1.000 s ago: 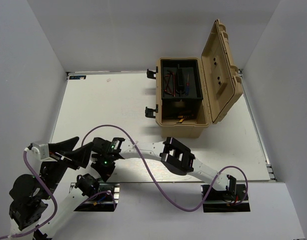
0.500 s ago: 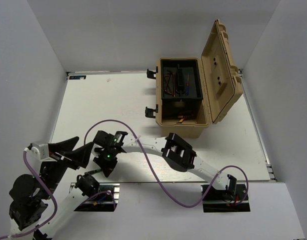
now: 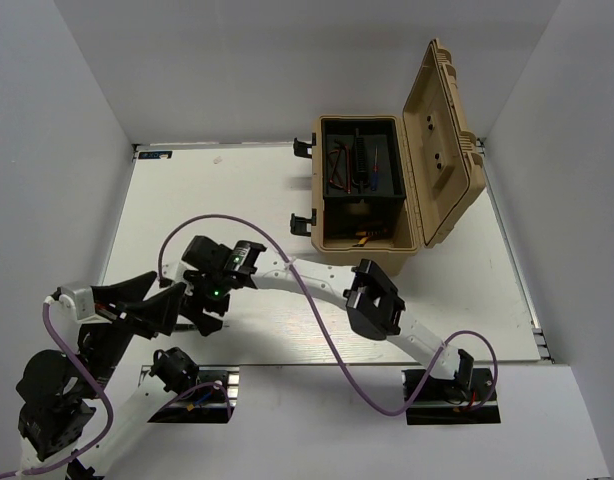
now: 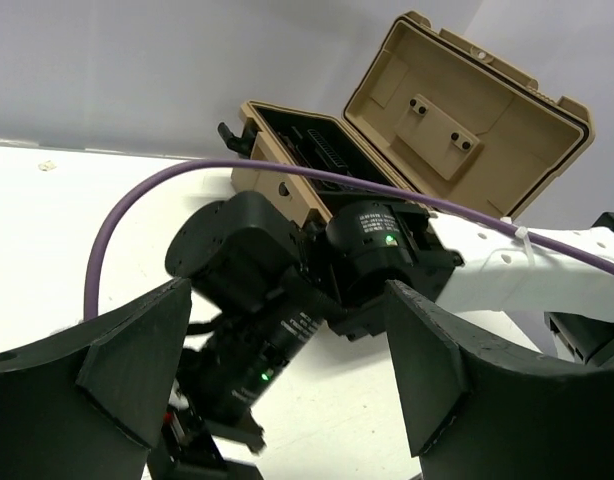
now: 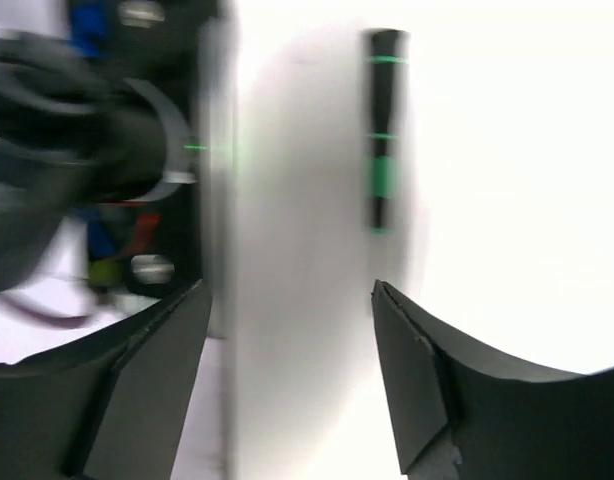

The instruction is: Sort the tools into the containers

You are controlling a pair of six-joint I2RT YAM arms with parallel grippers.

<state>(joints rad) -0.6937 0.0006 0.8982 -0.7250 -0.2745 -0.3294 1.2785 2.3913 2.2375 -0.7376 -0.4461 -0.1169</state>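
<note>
**Tan case [image 3: 365, 262] open, 1 tool loose on the table [image 3: 237, 200]**

Left gripper [image 4: 287, 300]: jaws wide, empty, parked low-left, probably to stay clear. Right gripper [image 5: 287, 300]: fingers apart, holding nothing. 1 green-banded tool [image 5: 383, 130] lies on the table just ahead, likely its target. Case at right, lid up for drops. About 3 thin tools [image 3: 352, 165] in the tray [image 3: 361, 196], count uncertain.

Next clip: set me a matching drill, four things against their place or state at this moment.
Things:
1. case lid
2. green-banded screwdriver
3. right tool
4. purple cable

Place or state:
A. fingers apart, nothing between them
B. lying on the white table
C. arcing over the right arm
D. swung open

Pairs: 1-D, 2-B, 3-A, 4-C
</note>
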